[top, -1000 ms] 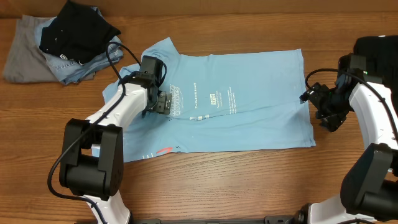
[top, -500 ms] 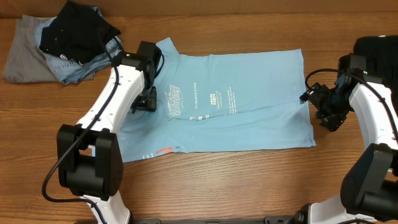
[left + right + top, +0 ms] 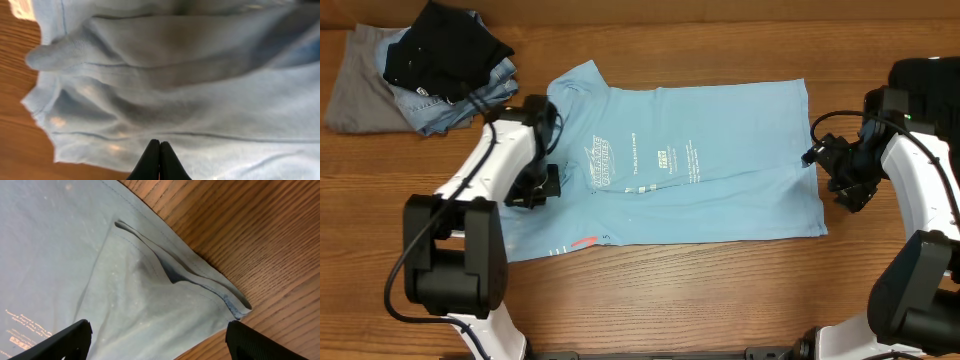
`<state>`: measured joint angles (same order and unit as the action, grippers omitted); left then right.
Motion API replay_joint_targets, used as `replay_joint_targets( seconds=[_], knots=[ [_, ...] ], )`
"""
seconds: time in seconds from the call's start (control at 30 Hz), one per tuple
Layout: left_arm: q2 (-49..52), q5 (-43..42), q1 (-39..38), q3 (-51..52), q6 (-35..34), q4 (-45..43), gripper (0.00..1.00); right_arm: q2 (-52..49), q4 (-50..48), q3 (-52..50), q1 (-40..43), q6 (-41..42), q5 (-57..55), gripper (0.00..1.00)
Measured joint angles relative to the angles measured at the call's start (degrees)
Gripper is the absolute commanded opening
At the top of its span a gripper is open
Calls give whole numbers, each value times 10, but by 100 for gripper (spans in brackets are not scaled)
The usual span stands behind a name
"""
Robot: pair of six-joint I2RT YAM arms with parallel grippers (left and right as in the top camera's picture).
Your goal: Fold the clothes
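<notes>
Blue T-shirt (image 3: 720,170) spread flat, left fingers (image 3: 149,164) together, pinch unclear, right fingers (image 3: 65,337) apart, tips in view.

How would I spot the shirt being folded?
On the wooden table, look at the middle. The light blue T-shirt lies spread out with small white print, unlike the crumpled grey, denim and black pile in the far left corner.

Table (image 3: 670,290): one, wooden.
T-shirt (image 3: 720,160): one, light blue, spread at the centre of the frame.
Other clothes: three, heaped at the upper left, namely one grey garment (image 3: 360,95), one faded blue garment (image 3: 440,112) and one black garment (image 3: 445,50) on top.
Garments in all: four.
Robot arms: two, white and black, namely the left arm (image 3: 485,190) at lower left and the right arm (image 3: 915,190) at the right edge.
</notes>
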<state>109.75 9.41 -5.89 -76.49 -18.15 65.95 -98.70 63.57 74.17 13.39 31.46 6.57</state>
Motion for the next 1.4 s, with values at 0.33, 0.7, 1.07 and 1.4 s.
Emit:
replay_joint_targets(
  seconds=[0.33,0.7,1.07,1.4],
  knots=[
    [0,-82,52,9,7,-36,4,0,5,0,0,0,0,90],
    [19,-101,53,15,35,-101,4,0,24,0,0,-1,0,88],
    [47,-99,68,11,51,-141,4,0,82,-11,0,-2,0,79],
    [68,-45,72,-31,52,-128,5,0,-19,-141,-30,7,1,75]
  ],
)
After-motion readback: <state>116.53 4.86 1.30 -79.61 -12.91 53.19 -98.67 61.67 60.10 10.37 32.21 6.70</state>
